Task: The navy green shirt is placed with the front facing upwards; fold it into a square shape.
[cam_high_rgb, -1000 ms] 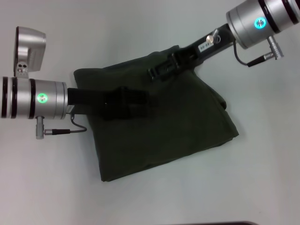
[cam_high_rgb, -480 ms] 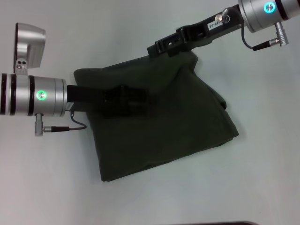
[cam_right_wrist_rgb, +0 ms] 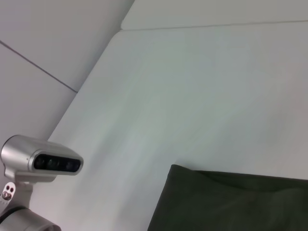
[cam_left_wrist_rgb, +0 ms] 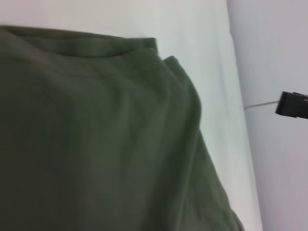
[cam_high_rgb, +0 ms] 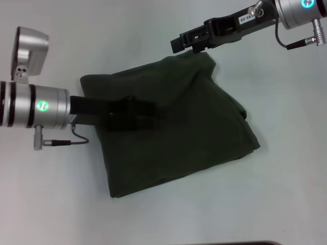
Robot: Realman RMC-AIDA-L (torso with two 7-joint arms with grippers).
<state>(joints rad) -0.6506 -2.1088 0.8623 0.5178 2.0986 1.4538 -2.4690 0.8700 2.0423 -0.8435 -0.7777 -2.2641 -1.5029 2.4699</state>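
The navy green shirt [cam_high_rgb: 179, 132] lies folded into a rough square on the white table, plain green side up, with no lettering showing. My left gripper [cam_high_rgb: 145, 113] reaches in from the left and sits low over the shirt's left-centre, dark against the cloth. My right gripper [cam_high_rgb: 180, 43] hangs just beyond the shirt's far edge, clear of the fabric and holding nothing. In the left wrist view the shirt [cam_left_wrist_rgb: 96, 144] fills most of the picture, layered edges showing at one corner. The right wrist view catches only a far corner of the shirt [cam_right_wrist_rgb: 231, 202].
White table [cam_high_rgb: 286, 194] surrounds the shirt on all sides. The left arm's wrist camera housing [cam_right_wrist_rgb: 43, 161] shows in the right wrist view. The small black tip of my right gripper shows in the left wrist view.
My right gripper has drawn back up and to the right, off the shirt's far edge. My left gripper has slid slightly left over the cloth. The shirt has kept its shape.
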